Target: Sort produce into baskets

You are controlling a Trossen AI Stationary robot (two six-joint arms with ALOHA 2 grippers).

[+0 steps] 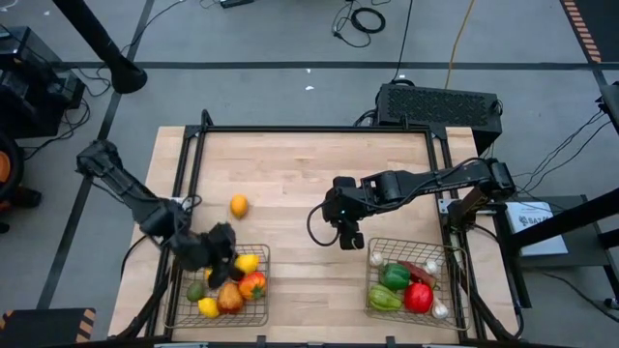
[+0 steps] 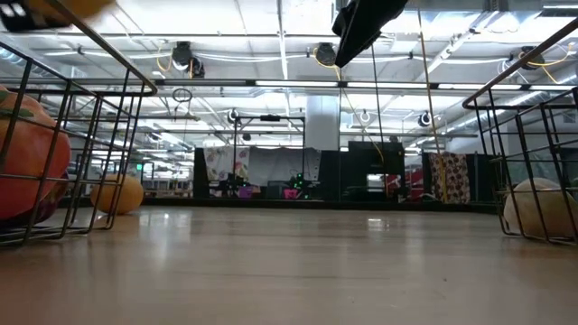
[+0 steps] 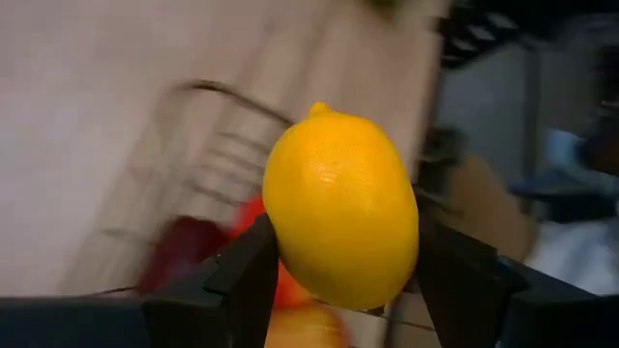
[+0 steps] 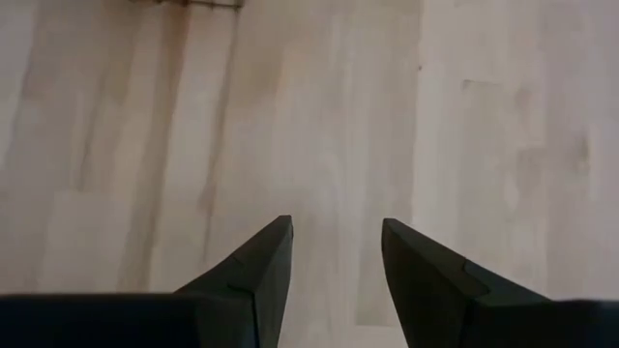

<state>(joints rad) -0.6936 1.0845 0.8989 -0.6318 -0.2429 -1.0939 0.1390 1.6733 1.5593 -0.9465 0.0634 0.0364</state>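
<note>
Wooden worktop (image 1: 309, 164) carries two wire baskets at its near edge. Left basket (image 1: 259, 253) at the near-left corner holds a yellow lemon, an orange-red fruit, a small green piece and other produce. Right basket (image 1: 379, 247) at the near-right corner holds green peppers (image 1: 392, 278), a red apple (image 1: 418, 297), a red chili and white garlic. Left tool (image 1: 224, 261) is over the left basket, clenched on a lemon (image 3: 340, 208), one finger on each side. Right tool (image 1: 350, 238) hangs above bare worktop just beside the right basket, toward the middle, fingers apart with nothing between them. One orange (image 1: 238, 205) lies loose on the worktop, left of centre, apart from the left basket.
</note>
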